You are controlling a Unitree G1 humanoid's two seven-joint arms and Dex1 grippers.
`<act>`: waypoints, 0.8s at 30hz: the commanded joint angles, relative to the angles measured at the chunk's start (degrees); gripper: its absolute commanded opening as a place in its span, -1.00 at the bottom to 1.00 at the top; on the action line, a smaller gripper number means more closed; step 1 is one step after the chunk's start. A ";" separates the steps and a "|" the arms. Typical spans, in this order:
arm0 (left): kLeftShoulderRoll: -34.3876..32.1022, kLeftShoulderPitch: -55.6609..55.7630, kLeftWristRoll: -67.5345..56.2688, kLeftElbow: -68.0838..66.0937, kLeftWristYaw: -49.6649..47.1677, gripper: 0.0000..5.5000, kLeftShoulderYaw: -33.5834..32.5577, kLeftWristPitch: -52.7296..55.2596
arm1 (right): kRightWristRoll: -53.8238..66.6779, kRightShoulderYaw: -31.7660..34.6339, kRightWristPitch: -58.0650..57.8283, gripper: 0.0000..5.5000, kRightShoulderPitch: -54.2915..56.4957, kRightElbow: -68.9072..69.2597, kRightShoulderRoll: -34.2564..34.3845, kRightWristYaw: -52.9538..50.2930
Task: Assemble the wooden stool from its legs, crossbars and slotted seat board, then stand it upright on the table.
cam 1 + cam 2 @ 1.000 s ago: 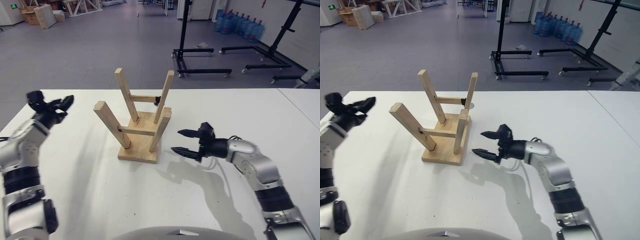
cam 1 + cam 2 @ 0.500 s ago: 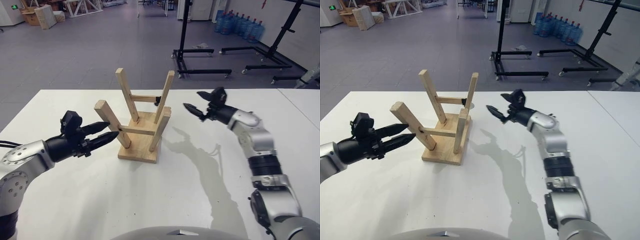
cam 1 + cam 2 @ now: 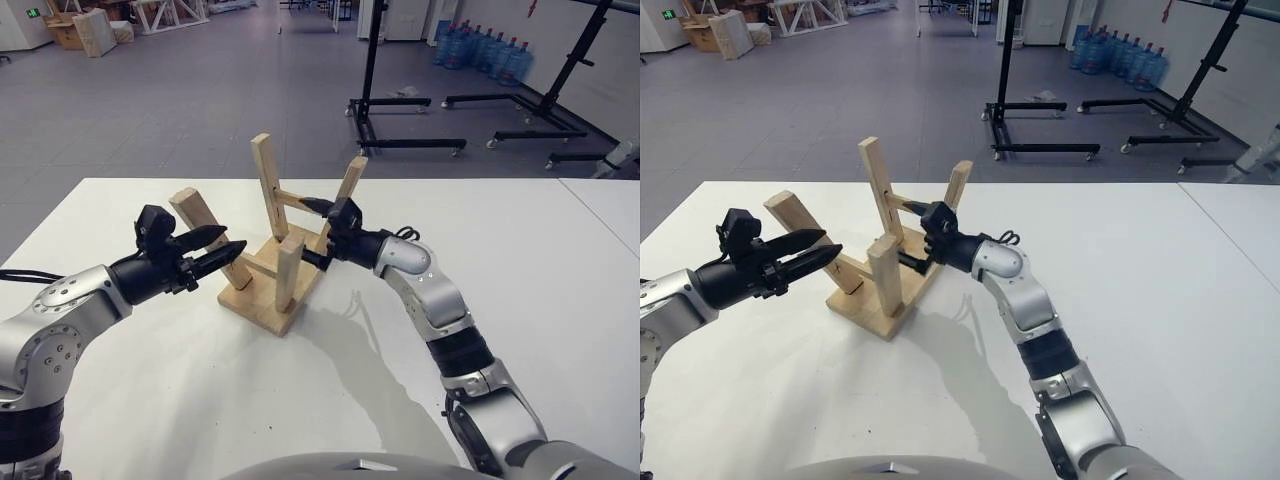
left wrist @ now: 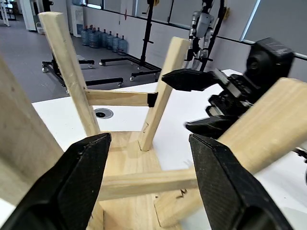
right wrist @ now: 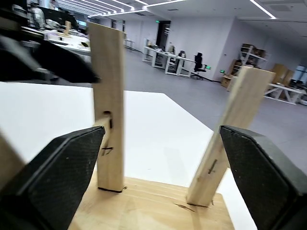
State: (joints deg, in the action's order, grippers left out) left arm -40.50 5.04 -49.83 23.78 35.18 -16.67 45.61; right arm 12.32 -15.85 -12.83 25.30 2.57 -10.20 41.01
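The wooden stool (image 3: 272, 196) rests upside down on the white table (image 3: 330, 400), with its seat board (image 3: 258, 302) underneath and its legs and crossbars pointing up. My left gripper (image 3: 232, 242) is open at the stool's left side, its tips close to the leaning left leg (image 3: 192, 214). In the left wrist view a low crossbar (image 4: 148, 181) lies between the spread fingers (image 4: 79, 182). My right gripper (image 3: 305, 232) is open at the stool's right side, next to the far right leg (image 3: 350, 175). Its wrist view looks between two legs (image 5: 109, 96) at the seat board (image 5: 153, 211).
Table surface stretches in front of the stool and to its right (image 3: 540, 260). Beyond the far table edge is a hall floor with black wheeled stands (image 3: 400, 110) and water bottles (image 3: 475, 50).
My left arm came from the left edge up to the stool's left leg. My right arm swung across to the stool's right side. The stool has turned on the table.
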 commanded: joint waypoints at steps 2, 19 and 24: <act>0.78 1.67 2.86 -5.48 1.67 0.09 0.18 -3.10 | -1.18 -5.21 -4.96 0.60 -2.07 6.78 2.47 -2.47; -0.82 21.28 -16.18 -10.78 5.41 0.09 -8.13 4.17 | 7.82 6.39 -36.15 0.60 4.73 32.85 -3.34 -5.99; -14.18 28.61 -39.64 -7.83 -5.81 0.09 -20.85 9.74 | 33.80 30.40 -49.33 0.60 19.60 34.66 -11.87 -3.23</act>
State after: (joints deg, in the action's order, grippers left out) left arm -49.13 32.08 -82.44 15.41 32.47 -34.07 52.86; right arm 39.52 8.40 -59.96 39.68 37.94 -18.19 36.64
